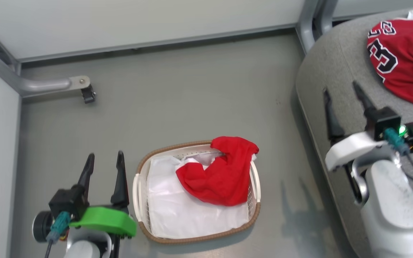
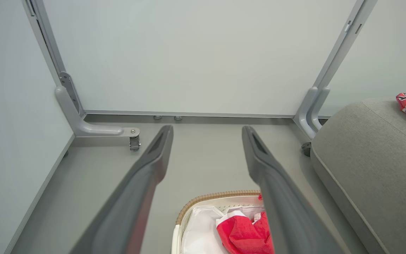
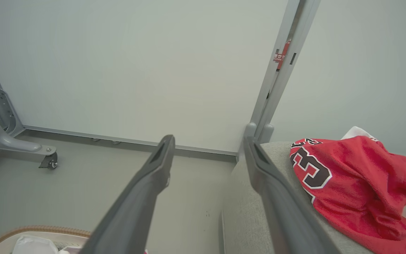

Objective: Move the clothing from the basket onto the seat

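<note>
A plain red garment lies crumpled in the cream basket on the floor, draped over its far right rim, on top of a white sheet. The red "23" jersey rests on the grey sofa seat at the upper right. My left gripper stands open just left of the basket, nothing between its fingers. Over the sofa's rounded edge my right gripper is open and empty, left of the jersey. The left wrist view shows the red garment low between the fingers.
Grey panel walls close off the back and left. A metal foot with a caster juts onto the floor at the upper left. A vertical post stands at the sofa's far corner. Bare grey floor lies beyond the basket.
</note>
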`<state>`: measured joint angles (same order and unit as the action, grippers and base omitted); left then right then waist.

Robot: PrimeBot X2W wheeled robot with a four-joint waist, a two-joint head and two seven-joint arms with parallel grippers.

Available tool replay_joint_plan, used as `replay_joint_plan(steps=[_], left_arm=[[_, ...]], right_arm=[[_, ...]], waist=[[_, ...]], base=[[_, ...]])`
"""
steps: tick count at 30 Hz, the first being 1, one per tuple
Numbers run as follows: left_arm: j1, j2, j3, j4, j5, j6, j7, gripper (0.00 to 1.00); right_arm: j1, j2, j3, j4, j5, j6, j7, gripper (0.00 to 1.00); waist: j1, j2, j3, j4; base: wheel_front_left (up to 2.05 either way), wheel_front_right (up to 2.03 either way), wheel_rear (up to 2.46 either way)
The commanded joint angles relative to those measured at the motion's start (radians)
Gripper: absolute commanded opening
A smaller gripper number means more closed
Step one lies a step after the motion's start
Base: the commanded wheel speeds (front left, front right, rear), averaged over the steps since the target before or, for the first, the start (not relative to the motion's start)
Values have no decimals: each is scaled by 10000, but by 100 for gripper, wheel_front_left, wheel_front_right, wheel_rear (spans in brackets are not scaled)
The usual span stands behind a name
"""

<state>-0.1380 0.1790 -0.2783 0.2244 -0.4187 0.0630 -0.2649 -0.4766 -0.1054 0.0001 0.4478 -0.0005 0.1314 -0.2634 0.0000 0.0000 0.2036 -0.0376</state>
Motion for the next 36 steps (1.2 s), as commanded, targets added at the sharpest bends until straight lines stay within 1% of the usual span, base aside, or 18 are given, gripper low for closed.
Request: replay_joint_plan(steps=[1,6,8,12,16,23,36], left_arm=[[335,-62,182,-26,156,-99,9,100],[1056,-398,765,-50,432,-359,10,100],[1234,-515,914,-21,544,-456,8,100],[1515,-739,1261,59,751,-717,8,100],[1710,-924,1476,30,918,-850,8,100],[1973,-1119,1768,-26,1080,-1042,8,100],[2063,-1226,2028,178,1315,-1246,7,100]], right_arm=[[408,60,6,-190,-42,-14,-20,100],[1572,428,59,-968,-206,-14,-20,100],[1962,481,111,-1178,-167,-14,-20,100],[2801,529,348,-1555,474,-14,-20,100],[3312,532,621,-1624,1095,-14,-20,100],[3528,531,869,-1443,1319,-14,-20,100],[3587,532,977,-1254,1384,-14,-20,100]], waist=[[0,0,-522,428],[0,0,-822,577],[0,0,-943,615],[0,0,-1243,699],[0,0,-1430,668],[0,0,-1581,568],[0,0,-1689,512]], base=[[0,0,0],[0,0,0],[0,0,0],[0,0,0],[0,0,0],[0,0,0],[0,0,0]])
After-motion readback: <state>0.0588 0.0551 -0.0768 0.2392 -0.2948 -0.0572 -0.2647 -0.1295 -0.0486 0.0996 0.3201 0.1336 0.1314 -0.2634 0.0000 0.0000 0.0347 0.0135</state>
